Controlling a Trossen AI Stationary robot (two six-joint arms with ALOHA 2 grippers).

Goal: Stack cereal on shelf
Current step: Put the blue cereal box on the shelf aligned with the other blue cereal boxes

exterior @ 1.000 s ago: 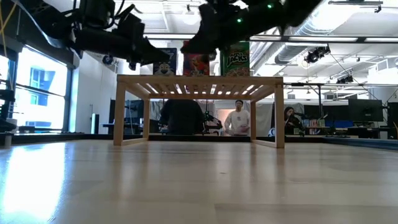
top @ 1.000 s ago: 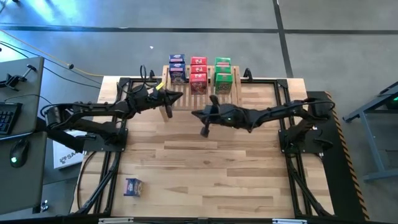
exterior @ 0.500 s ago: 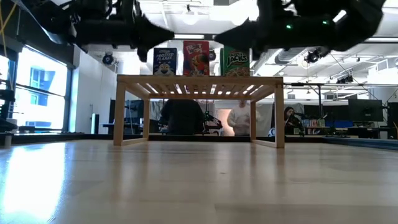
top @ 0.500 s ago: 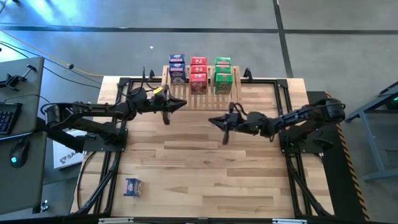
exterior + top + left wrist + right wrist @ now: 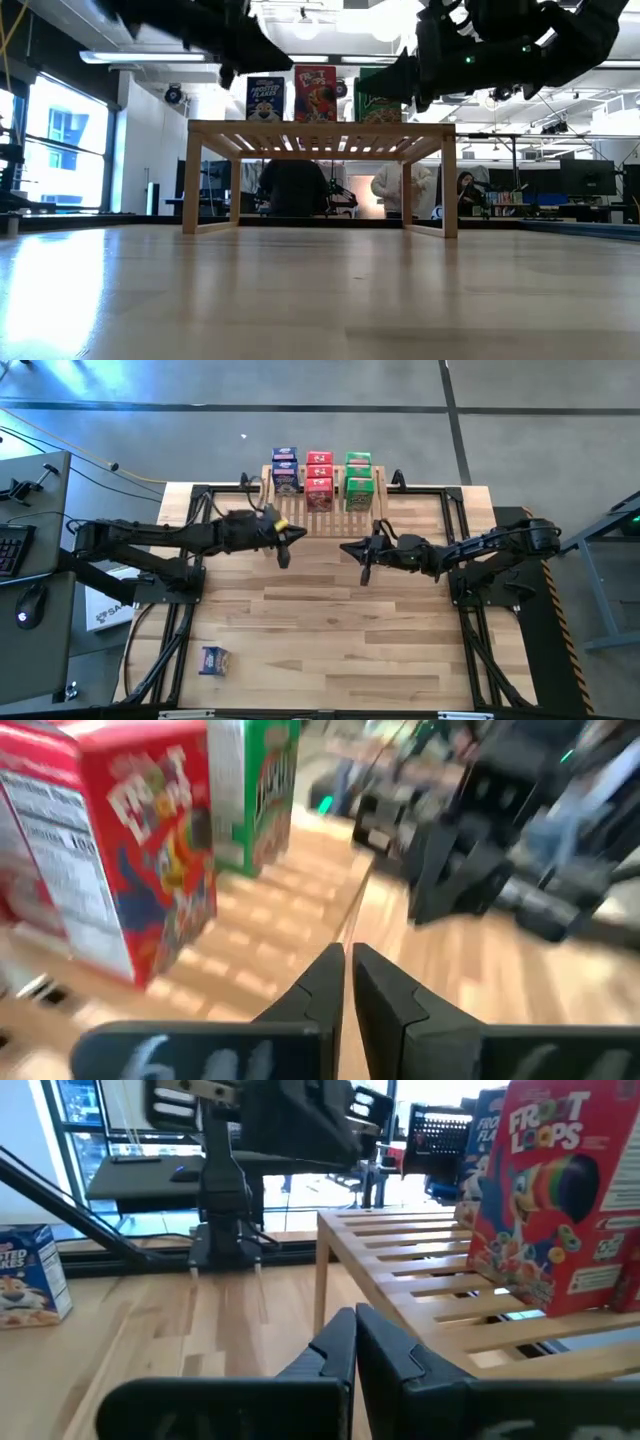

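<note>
The light wood shelf (image 5: 320,510) stands at the table's far middle on its side legs (image 5: 192,180). Several cereal boxes stand upright on its slats: blue (image 5: 285,468), red (image 5: 319,478) and green (image 5: 358,478). One more blue box (image 5: 214,659) lies on the table near the left front corner and shows in the right wrist view (image 5: 30,1275). My left gripper (image 5: 292,538) hovers shut just in front of the shelf's left part. My right gripper (image 5: 352,550) hovers shut in front of its right part. Neither holds anything.
Black frame rails (image 5: 450,520) and the two arm bases line the table's left and right sides. Bare tabletop (image 5: 330,630) stretches between the shelf and the near edge. People (image 5: 395,190) show beyond the table, behind the shelf.
My left gripper has drawn away from the shelf's left front and swung toward the table's right and near side, rising a little. My right gripper has pulled back toward the table's right edge and sunk somewhat. Both stay shut. The boxes have not moved.
</note>
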